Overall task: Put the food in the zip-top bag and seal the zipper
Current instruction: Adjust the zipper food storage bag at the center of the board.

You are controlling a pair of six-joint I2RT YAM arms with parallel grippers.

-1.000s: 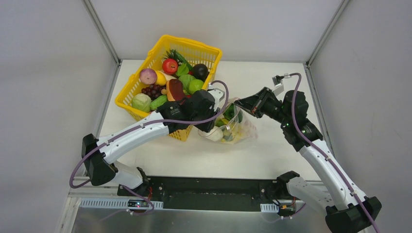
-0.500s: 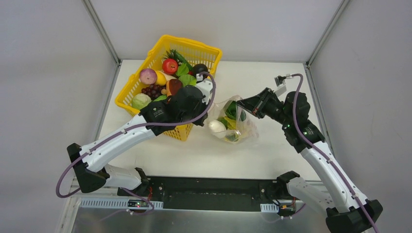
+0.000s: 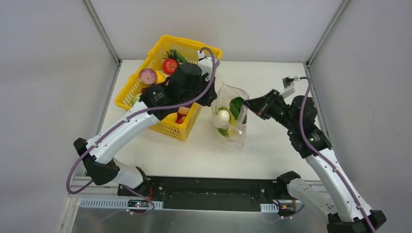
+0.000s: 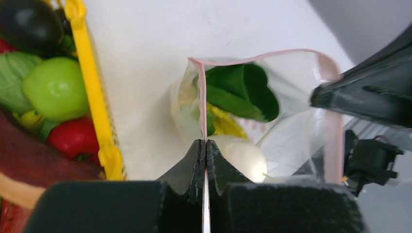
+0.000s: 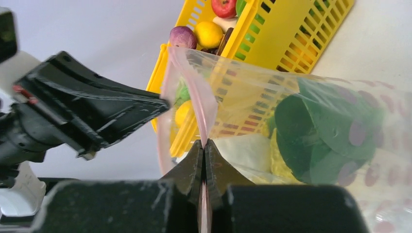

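The clear zip-top bag (image 3: 232,119) is held up off the table between both arms. Inside it are a white radish (image 3: 223,115), leafy greens (image 3: 236,105) and a yellow ruffled cabbage (image 4: 228,127). My left gripper (image 4: 204,143) is shut on the pink zipper (image 4: 202,102) at the bag's left side. My right gripper (image 5: 204,144) is shut on the zipper (image 5: 201,104) at the bag's right side. The bag mouth is open between them. The radish (image 4: 240,153) and greens (image 5: 330,131) show in both wrist views.
A yellow mesh basket (image 3: 187,130) stands at the back left, under my left arm, holding a red apple (image 3: 169,65), a purple onion (image 3: 148,76) and other toy produce. A green lime (image 4: 56,87) lies in it close to the bag.
My left gripper has risen and shut on the left edge of the bag, which my right gripper already held up. My left arm moved up and back over the basket; my right arm drew slightly right.
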